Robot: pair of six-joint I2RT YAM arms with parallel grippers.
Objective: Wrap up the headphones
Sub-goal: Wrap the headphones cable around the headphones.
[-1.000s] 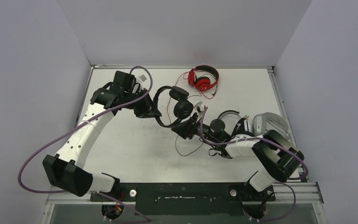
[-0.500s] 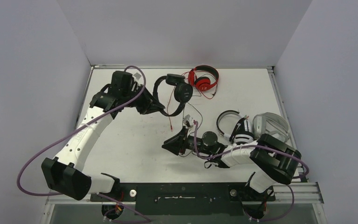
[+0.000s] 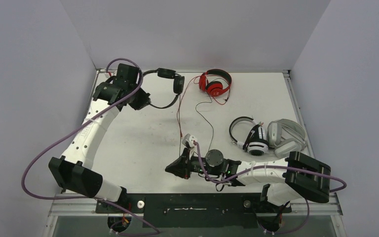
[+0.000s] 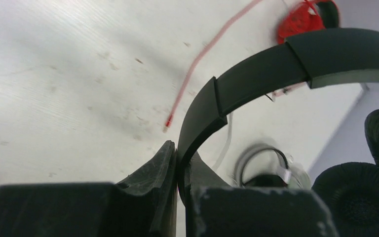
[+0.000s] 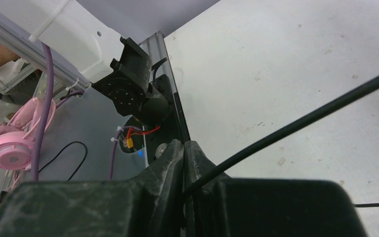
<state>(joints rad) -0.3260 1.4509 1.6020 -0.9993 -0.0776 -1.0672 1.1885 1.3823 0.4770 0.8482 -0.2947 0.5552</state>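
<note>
Your left claw (image 4: 177, 150) pinches the headband (image 4: 256, 74) of the black headphones (image 3: 170, 84) near the bench's (image 3: 143, 143) far-left corner; your right claw (image 5: 183, 148) nips a thin black cable (image 5: 325, 112).

Headphone sets counted across my views: five. Four are at the table (image 3: 143, 148):
- one black set (image 3: 178, 84)
- one red set (image 3: 215, 83)
- one white-and-black set (image 3: 255, 139)
- one light grey set (image 3: 286, 136)

The fifth, a pink set (image 5: 15, 143), shows only in my right wrist view, beyond the table's near edge.

Thin cables I can trace on the tabletop: two, one black cable (image 3: 207, 118) and one red cable (image 3: 179, 118). Any further cable is too fine to count.

Arms: two. Claws: two, my left claw (image 4: 177, 153) and my right claw (image 5: 183, 148), two fingers each. Tables: one.
</note>
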